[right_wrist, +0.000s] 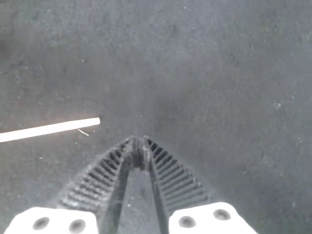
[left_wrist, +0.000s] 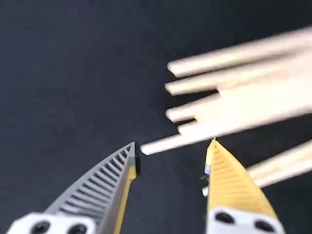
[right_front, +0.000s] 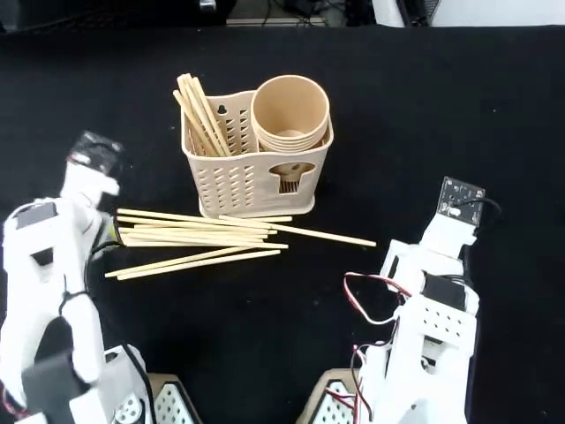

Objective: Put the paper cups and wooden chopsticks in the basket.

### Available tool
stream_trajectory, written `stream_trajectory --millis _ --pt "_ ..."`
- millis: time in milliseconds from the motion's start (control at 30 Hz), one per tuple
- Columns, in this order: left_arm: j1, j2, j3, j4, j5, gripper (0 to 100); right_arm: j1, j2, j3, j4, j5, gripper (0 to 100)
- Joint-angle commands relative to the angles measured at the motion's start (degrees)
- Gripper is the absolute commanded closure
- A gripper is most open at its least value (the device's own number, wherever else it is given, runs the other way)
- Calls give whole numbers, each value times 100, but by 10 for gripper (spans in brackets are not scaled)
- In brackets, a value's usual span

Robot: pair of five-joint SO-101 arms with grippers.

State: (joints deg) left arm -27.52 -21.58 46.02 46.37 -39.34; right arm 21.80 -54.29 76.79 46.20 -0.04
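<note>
1. The left fingers [left_wrist: 222, 175] are spread and empty, with a chopstick end between their tips.
2. The right fingers [right_wrist: 139, 151] are pressed together, empty, above the bench [right_front: 441, 106].
3. Loose chopsticks [right_front: 194, 238] lie just beside the basket [right_front: 256, 181], which holds stacked paper cups [right_front: 290, 110].

left arm [right_front: 44, 256] white plastic | left gripper [left_wrist: 172, 145] — ribbed jaws, one grey, one yellow | right arm [right_front: 437, 322] — red wires [right_front: 366, 277]
</note>
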Motion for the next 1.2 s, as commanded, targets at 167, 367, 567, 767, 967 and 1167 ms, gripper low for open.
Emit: stream_trajectory --millis 167,367,567,767,967,1167 --pt "734 255 136 -2400 2927 766 35 -84 -31 -114 0 983" --pt "971 1653 -734 -2338 3042 766 44 -101 13 -114 0 983" --pt "1007 2409 -1666 -818 2998 766 44 -101 13 -114 0 983" --pt "1086 2470 -1824 290 2031 766 44 -101 4 -114 0 983" --pt "1112 2418 -1560 756 1046 766 44 -101 4 -114 0 983" --pt "1121 2418 -1552 1433 677 766 44 -101 4 -114 0 983"
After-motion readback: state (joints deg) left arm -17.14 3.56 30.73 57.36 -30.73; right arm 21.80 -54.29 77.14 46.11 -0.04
